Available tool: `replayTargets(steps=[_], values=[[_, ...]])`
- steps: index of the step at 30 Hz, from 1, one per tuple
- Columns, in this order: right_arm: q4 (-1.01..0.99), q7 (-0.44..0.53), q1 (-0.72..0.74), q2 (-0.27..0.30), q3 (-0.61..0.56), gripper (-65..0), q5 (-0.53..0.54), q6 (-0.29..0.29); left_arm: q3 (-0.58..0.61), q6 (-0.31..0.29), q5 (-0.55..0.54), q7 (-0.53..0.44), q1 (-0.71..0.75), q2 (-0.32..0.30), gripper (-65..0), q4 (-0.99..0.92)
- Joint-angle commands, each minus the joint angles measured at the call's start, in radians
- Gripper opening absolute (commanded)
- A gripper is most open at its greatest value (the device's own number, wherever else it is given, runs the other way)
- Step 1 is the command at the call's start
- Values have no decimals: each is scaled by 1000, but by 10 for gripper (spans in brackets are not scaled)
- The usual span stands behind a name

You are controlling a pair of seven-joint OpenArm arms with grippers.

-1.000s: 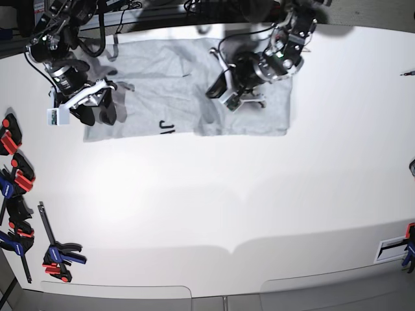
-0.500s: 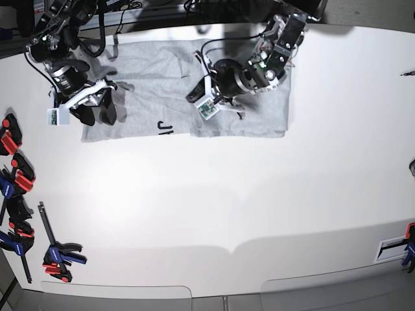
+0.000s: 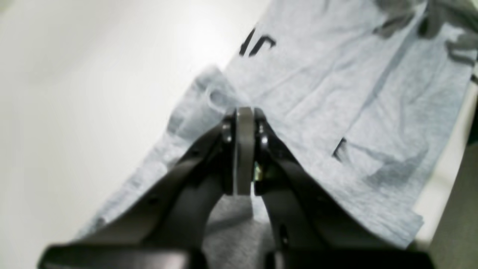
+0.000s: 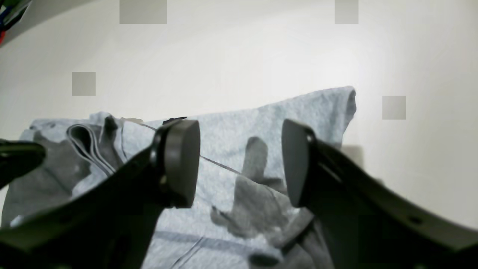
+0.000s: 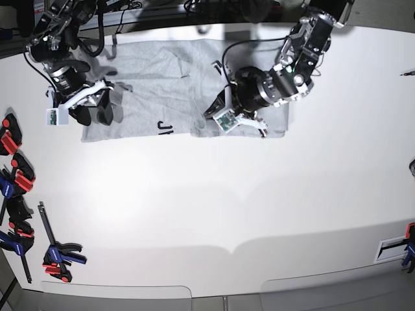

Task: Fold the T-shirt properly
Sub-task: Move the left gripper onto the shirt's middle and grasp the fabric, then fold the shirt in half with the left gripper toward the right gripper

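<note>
Base view, nearest edge first: bar clamps (image 5: 57,254) with red and blue handles lie along the table's (image 5: 214,201) near-left side, more of them stacked toward the left rim and partly cut off by the frame; another clamp (image 5: 408,245) sits at the near-right corner, also cropped. The wide middle of the white table carries nothing. At the far side the T-shirt (image 5: 155,91) lies flat, light heather grey, its far hem close to the table's back edge; a scrap of black lettering (image 5: 166,127) shows at its near edge, the rest of the print hidden by a folded layer. The left gripper (image 5: 241,120) hangs over the shirt's right part, close to its near edge; arm and camera housing hide the cloth under it. In the left wrist view the fingers (image 3: 244,149) are pressed together, pincer closed, tips low over the fabric; whether any cloth is pinched between them is too blurred to say. Black letter strokes (image 3: 257,43) appear past the tips. The right gripper (image 5: 91,107) sits over the shirt's left end. In its wrist view the round pads (image 4: 179,160) stand well apart, pincer open, nothing between them, with the folded sleeve edge (image 4: 86,144) off to the left and a lifted shirt corner (image 4: 345,101) beyond.
</note>
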Motion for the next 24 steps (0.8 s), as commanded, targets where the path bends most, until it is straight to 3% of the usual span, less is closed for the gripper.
replayTargets(steps=[1, 3, 6, 10, 14, 18, 24], values=[[19, 27, 5, 13, 6, -321, 14, -1, -1, 3, -11, -18, -8, -1, -650, 14], [19, 34, 5, 28, 19, -320, -35, -10, -1, 4, 3, 19, -3, -3, -650, 13], [19, 38, 5, 80, 68, -320, -92, -87, -2, 4, 53, 57, 24, -31, -650, 14], [-18, 33, 3, 168, 147, -315, -73, -89, -11, 5, 56, 24, 63, -97, -650, 14], [-154, 30, 5, 233, 159, -246, 41, -12, -20, 5, 53, 0, 77, -117, -650, 14], [-333, 17, 34, 255, 158, -244, 146, 20, -20, 4, 56, -3, 74, -116, -650, 14], [-506, -82, 110, 261, 142, -244, 241, 66, -20, 4, 56, -2, 74, -117, -650, 14]])
